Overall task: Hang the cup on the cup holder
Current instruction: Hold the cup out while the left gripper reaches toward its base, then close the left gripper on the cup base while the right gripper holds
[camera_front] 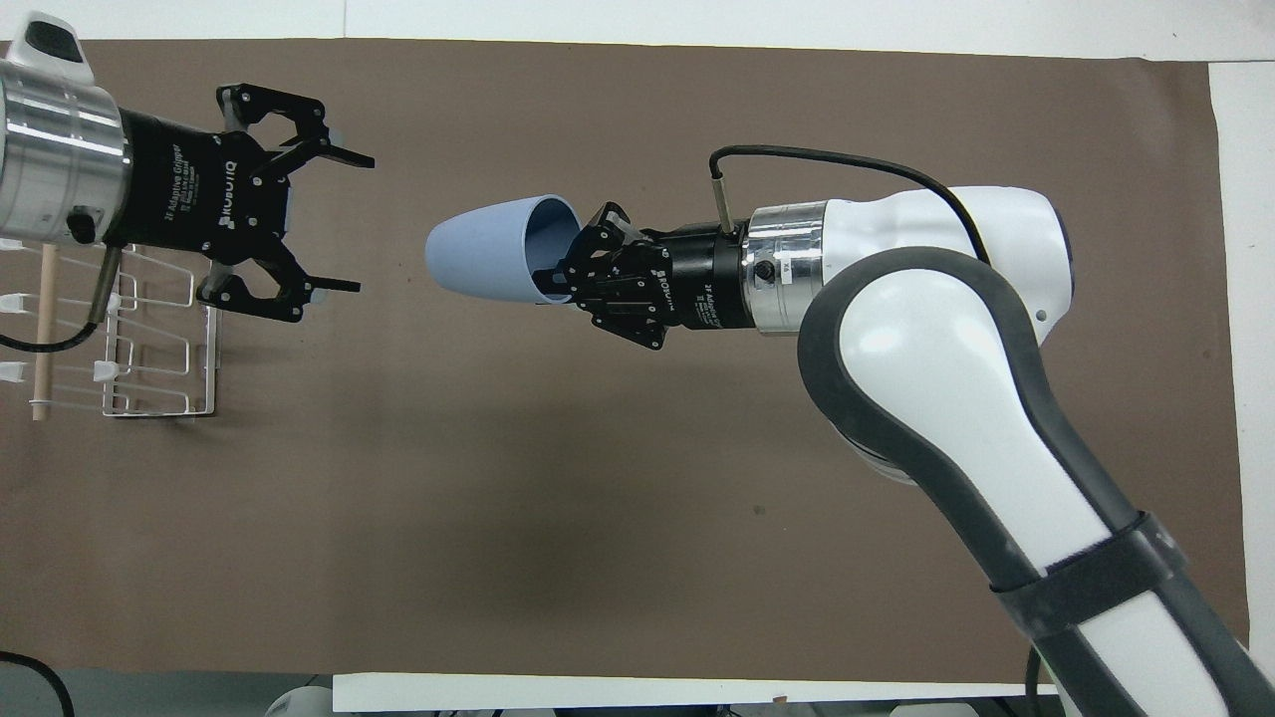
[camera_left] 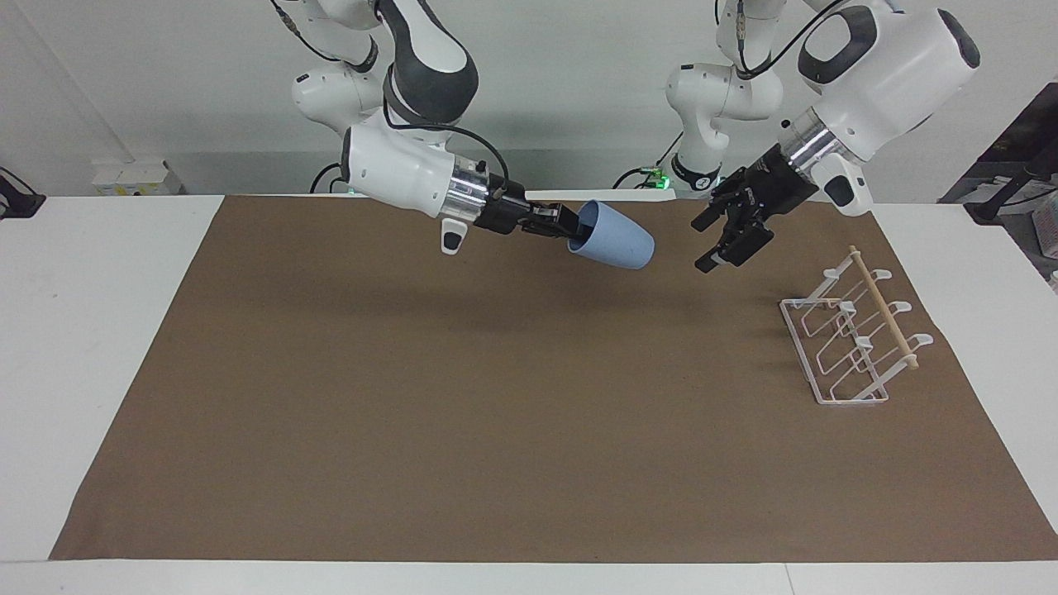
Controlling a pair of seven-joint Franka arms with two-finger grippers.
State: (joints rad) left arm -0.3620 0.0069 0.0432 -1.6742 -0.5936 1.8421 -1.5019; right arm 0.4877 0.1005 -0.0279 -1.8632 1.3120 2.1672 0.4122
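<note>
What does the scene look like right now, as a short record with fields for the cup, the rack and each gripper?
cup: light blue cup, held on its side in the air by its rim, base pointing at the left gripper
right gripper: right gripper, shut on the cup, over the brown mat
left gripper: left gripper, open, empty, over the mat, facing the cup's base
cup holder: white wire cup holder, on the mat at the left arm's end, no cup on it

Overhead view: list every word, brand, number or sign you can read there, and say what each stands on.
"2F Adaptive Gripper" and "ROBOTIQ": printed in white on the black body of the left gripper, whose jaws stand open.
White print of the same layout on the body of the right gripper, which holds the cup by its rim: "ROBOTIQ" and "2F Adaptive" can be made out.
The cup, the cup holder and the brown mat bear no text.
</note>
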